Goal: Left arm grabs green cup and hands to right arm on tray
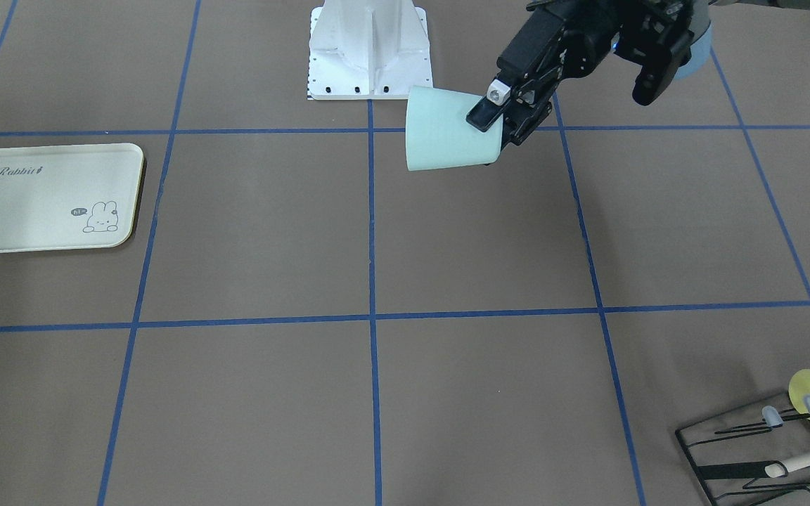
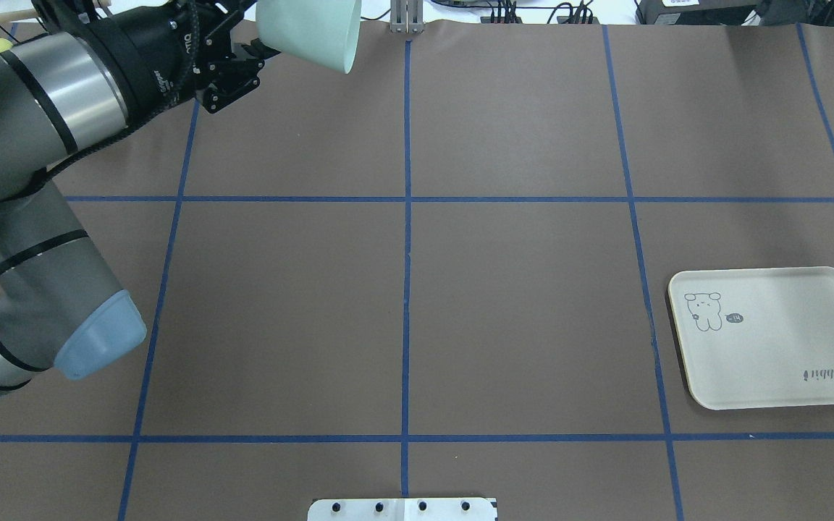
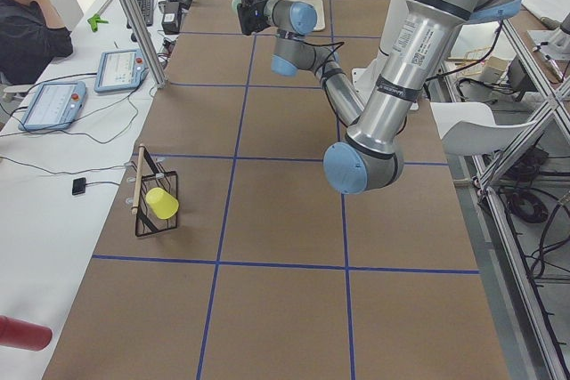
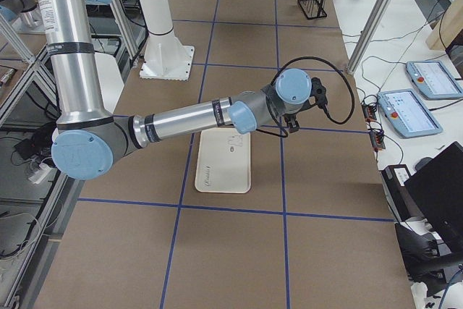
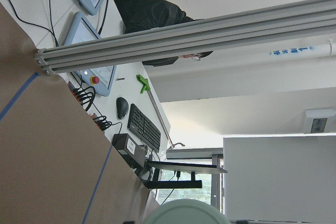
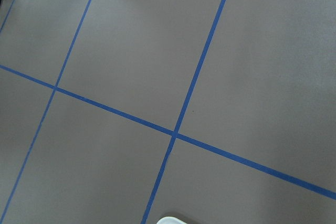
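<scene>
Gripping green cup [image 1: 444, 133] sideways — left jaws | right jaws — barely seen, cannot tell state

The left arm [image 2: 48, 101] is raised high above the table's left half, its gripper [image 1: 498, 128] clamped sideways on the green cup [image 1: 444, 133]. The right arm [image 4: 188, 121] stretches out well above the table. Whether its gripper [image 4: 317, 96] is closed cannot be told.
</scene>
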### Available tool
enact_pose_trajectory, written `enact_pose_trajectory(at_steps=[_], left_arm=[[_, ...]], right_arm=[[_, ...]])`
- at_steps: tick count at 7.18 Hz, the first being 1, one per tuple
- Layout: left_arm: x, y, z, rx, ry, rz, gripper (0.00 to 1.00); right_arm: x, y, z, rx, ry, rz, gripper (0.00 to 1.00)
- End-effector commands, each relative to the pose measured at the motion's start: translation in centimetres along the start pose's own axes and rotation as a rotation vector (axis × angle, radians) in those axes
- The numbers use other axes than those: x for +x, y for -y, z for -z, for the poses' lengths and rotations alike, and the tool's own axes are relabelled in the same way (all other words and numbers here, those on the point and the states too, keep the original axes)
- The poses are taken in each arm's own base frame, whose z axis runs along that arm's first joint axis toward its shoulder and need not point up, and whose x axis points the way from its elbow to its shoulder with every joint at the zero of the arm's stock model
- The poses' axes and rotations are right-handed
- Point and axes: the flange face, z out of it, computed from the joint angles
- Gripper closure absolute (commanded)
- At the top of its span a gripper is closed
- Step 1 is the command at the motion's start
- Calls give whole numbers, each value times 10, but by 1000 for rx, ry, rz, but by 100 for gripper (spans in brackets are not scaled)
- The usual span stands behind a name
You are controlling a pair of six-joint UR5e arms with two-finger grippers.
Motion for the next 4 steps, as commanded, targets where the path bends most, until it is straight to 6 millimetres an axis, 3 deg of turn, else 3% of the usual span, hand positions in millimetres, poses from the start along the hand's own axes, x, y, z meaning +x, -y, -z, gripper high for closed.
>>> enact_pose_trajectory(at_steps=[1, 2, 4], left_arm=[[-20, -9, 1, 6, 12, 9, 85], [-23, -8, 0, 6, 16, 9, 85], [-27, -8, -2, 7, 24, 6, 84]], right_arm=[[-43, 42, 1, 21, 0, -56, 3], [-67, 55, -11, 42, -58, -76, 3], [-111, 60, -40, 101, -129, -94, 3]])
